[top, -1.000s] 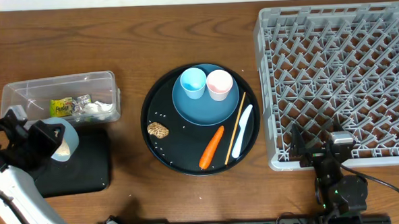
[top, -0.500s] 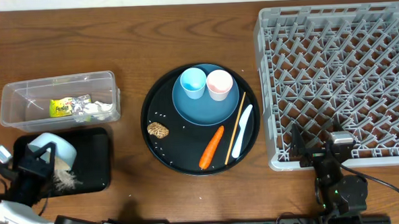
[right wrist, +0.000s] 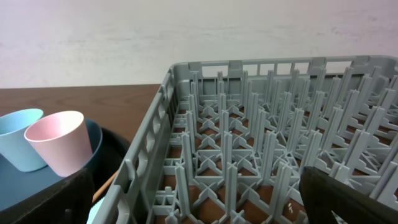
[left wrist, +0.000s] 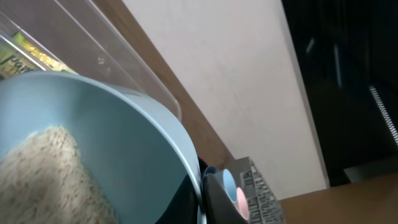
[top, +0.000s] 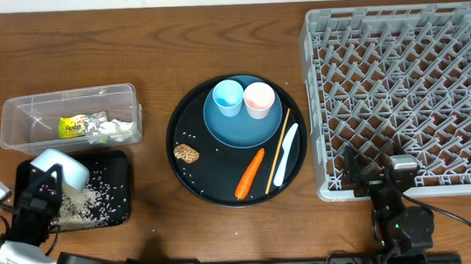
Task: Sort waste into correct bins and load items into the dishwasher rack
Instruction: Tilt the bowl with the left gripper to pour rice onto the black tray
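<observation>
On the counter [top: 152,40], the clear tub [top: 27,105] sits just behind the black tray [top: 127,188]. The left pincer [top: 51,185] pinches the white bowl [top: 62,164], tilted over that tray, rice [top: 83,204] scattered beneath it. The right pincer [top: 371,174] hangs spread over the near edge of the rack [top: 392,61].

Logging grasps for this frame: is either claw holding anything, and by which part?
The left claw holds the white bowl, apparently by its rim, tipped over the black tray. The right claw is open and holds nothing.

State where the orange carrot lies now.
Overhead view, centre: the orange carrot lies on the round black tray, between the brown biscuit and the wooden chopstick.
</observation>
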`<state>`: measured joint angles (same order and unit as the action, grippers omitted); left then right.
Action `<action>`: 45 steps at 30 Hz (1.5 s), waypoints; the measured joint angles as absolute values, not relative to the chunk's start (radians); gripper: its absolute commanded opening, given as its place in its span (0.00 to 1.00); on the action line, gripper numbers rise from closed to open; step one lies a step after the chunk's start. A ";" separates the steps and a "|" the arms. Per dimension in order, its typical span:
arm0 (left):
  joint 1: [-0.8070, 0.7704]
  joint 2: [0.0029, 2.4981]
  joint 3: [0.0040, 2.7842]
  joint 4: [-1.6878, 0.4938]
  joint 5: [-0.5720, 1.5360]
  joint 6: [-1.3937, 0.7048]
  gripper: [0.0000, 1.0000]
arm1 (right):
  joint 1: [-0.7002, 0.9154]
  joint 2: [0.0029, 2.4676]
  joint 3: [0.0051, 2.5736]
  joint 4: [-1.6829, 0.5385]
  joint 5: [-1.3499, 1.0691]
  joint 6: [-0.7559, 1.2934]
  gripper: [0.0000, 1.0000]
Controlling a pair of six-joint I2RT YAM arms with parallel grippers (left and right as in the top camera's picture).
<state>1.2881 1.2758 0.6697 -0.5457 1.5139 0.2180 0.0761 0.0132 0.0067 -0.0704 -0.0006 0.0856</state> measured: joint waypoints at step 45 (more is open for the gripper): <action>1.214 1.302 0.666 -0.355 1.531 -0.033 0.08 | 0.076 0.013 0.007 -0.070 -0.001 0.086 0.99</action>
